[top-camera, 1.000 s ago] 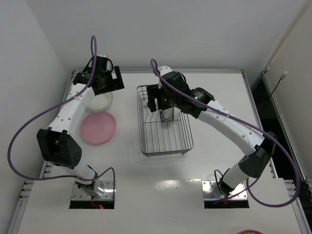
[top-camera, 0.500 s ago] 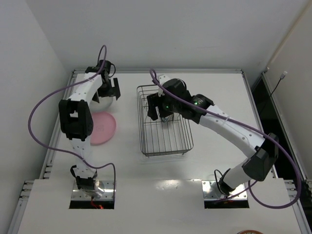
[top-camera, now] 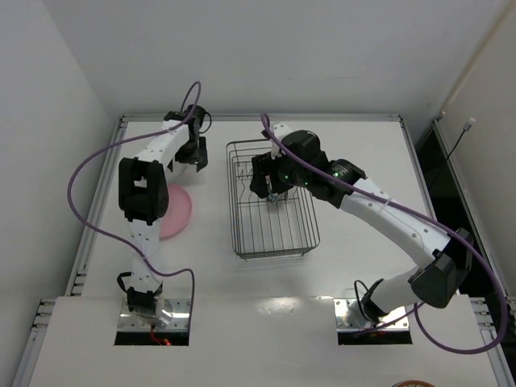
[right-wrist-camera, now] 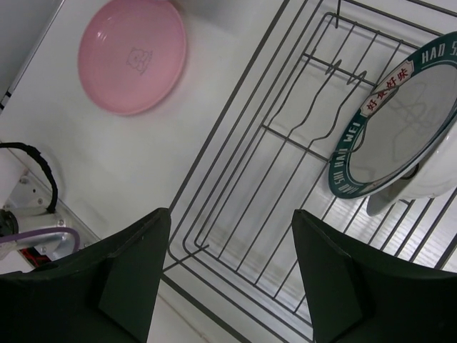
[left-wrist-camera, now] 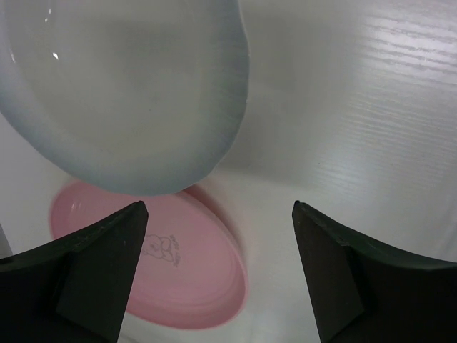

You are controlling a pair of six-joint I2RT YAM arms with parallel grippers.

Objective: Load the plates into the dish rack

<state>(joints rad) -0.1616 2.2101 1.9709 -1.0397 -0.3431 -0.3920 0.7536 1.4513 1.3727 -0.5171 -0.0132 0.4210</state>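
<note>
My left gripper [left-wrist-camera: 218, 268] is open and empty, hovering above two plates on the table. One is a translucent white plate [left-wrist-camera: 121, 93] at the upper left, and the other is the pink plate [left-wrist-camera: 164, 264] partly beneath it. From above, the left gripper [top-camera: 193, 151] is at the back left, and the pink plate [top-camera: 176, 211] is half hidden by the arm. My right gripper [right-wrist-camera: 235, 279] is open and empty above the wire dish rack [right-wrist-camera: 235, 179]. A white plate with a dark green lettered rim [right-wrist-camera: 400, 128] stands in the rack, with a plain white plate [right-wrist-camera: 432, 187] behind it.
The rack [top-camera: 242, 230] stands at the table's middle, its near half holding no plates. The pink plate also shows in the right wrist view [right-wrist-camera: 132, 56], left of the rack. Walls close in the back and left sides. Purple cables loop off both arms.
My left arm has swung and its gripper has moved down, now covering the translucent plate. My right gripper has shifted slightly over the rack. Both stay open.
</note>
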